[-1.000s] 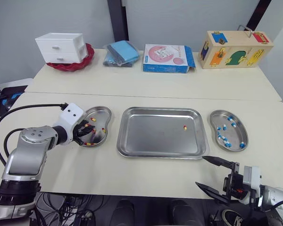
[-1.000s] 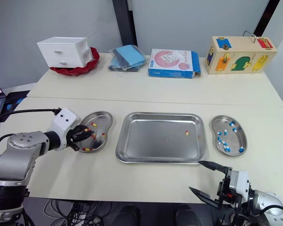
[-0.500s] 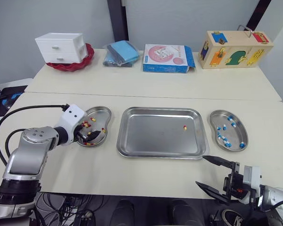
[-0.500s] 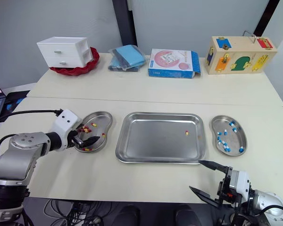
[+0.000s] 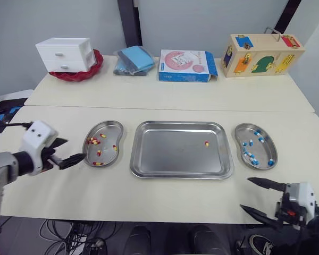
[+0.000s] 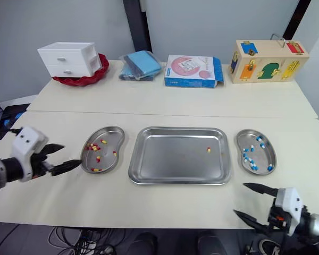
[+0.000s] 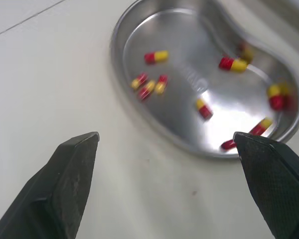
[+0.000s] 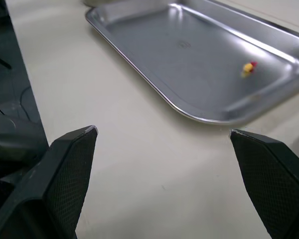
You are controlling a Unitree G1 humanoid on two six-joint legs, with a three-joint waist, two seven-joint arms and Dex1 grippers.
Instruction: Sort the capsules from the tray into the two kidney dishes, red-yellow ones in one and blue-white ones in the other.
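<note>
Cream, seemingly jointed table (image 5: 165, 199) bears tray (image 5: 170, 151) before grey wall (image 5: 202, 21).

One red-yellow capsule (image 5: 207, 143) in tray (image 5: 170, 154); left dish (image 5: 109, 130) holds red-yellows (image 5: 98, 153); right dish (image 5: 261, 151) blue-whites (image 5: 250, 155).

Tray (image 6: 170, 158) lies centred on the table (image 6: 165, 204), holding one red-yellow capsule (image 6: 208, 150) near its right end. Left kidney dish (image 6: 113, 136) contains red-yellow capsules (image 6: 94, 147); right kidney dish (image 6: 261, 158) contains blue-white capsules (image 6: 253, 166). Left gripper (image 6: 72, 153) hovers just beside the left dish, fingers spread (nothing between them). Right gripper (image 6: 240, 198) sits at the table's near edge, fingers apart.
</note>
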